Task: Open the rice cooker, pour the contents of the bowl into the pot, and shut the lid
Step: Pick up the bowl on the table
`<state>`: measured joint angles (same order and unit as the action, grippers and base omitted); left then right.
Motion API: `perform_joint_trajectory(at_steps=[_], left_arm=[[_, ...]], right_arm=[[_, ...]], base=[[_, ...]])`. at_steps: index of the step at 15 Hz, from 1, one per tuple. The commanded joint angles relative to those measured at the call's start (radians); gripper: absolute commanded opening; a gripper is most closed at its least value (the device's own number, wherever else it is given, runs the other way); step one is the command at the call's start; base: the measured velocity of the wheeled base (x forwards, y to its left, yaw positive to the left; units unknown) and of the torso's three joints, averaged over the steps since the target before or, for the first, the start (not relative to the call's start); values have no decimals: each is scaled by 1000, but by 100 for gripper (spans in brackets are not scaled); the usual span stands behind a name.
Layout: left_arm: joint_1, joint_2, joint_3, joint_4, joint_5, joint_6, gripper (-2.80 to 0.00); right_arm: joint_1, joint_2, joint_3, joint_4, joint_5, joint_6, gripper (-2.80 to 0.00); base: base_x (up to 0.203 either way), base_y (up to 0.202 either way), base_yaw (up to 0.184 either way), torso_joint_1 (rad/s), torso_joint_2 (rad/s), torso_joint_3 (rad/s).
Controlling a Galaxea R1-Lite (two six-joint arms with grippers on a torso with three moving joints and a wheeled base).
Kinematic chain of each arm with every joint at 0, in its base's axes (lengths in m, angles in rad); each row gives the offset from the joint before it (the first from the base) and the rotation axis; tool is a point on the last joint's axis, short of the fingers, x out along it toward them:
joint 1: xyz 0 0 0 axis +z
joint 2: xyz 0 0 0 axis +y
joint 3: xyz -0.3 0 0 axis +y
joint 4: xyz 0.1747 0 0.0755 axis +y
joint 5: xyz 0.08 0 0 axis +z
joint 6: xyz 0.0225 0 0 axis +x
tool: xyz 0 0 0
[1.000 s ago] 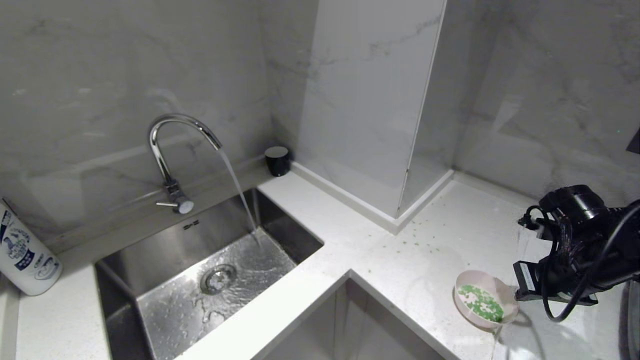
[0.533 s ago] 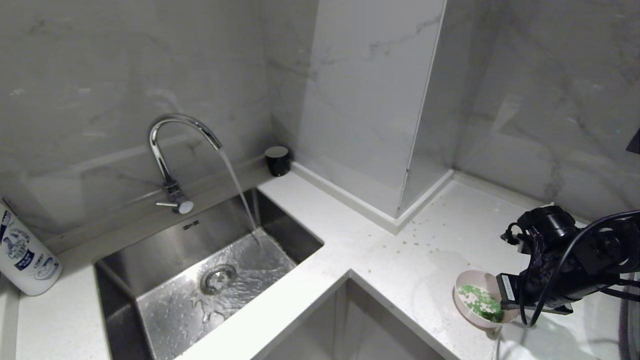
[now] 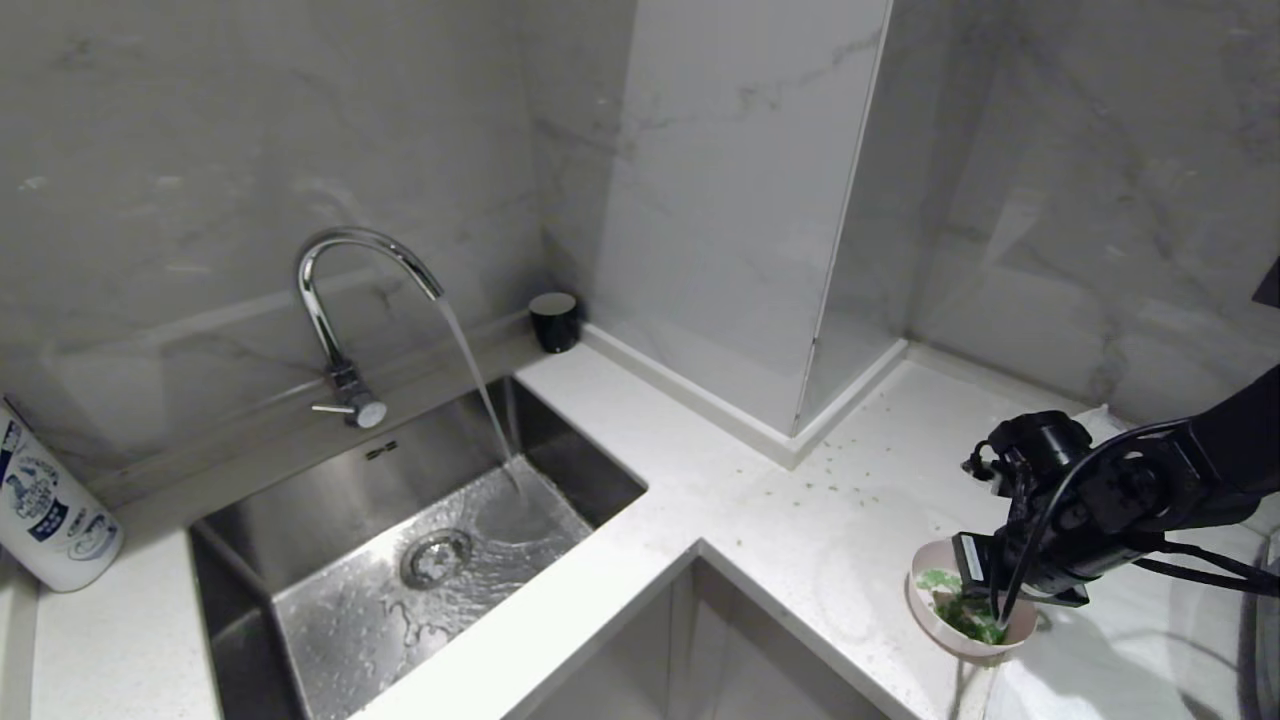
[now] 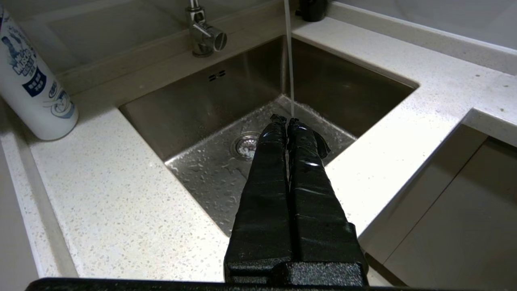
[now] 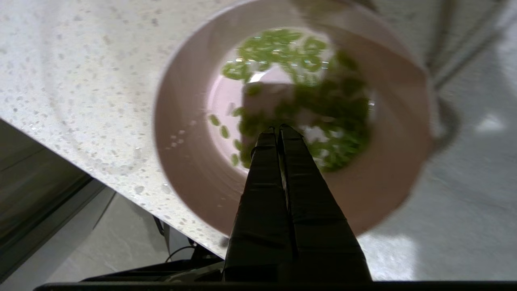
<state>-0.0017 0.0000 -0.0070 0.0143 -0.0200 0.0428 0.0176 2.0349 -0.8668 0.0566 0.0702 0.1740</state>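
Right gripper, fingers pressed shut (holding nothing), has dropped over the bowl of green contents; grasping comes next.

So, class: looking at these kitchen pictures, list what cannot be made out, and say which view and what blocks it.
- Rice cooker, its pot and lid: in no view.
- Bowl: head view, its far side is covered by the right end effector.
- Contents: right wrist view, blurred, partly behind the shut fingers; contact unclear.
- White bottle: head view, cut off by the picture's left edge.
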Motion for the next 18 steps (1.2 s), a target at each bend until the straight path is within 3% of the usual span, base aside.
perform_joint_trajectory(at_steps=[1,18], left_arm=[[2,-2,1,0,0,0,-280],[-1,-2,1,-3,2,-20,-280]], right_arm=[[33,42,-18,0,7,10,-280],[190,173,-272,2,3,127,-280]], base=[[0,0,0,0,0,0],[0,0,0,0,0,0]])
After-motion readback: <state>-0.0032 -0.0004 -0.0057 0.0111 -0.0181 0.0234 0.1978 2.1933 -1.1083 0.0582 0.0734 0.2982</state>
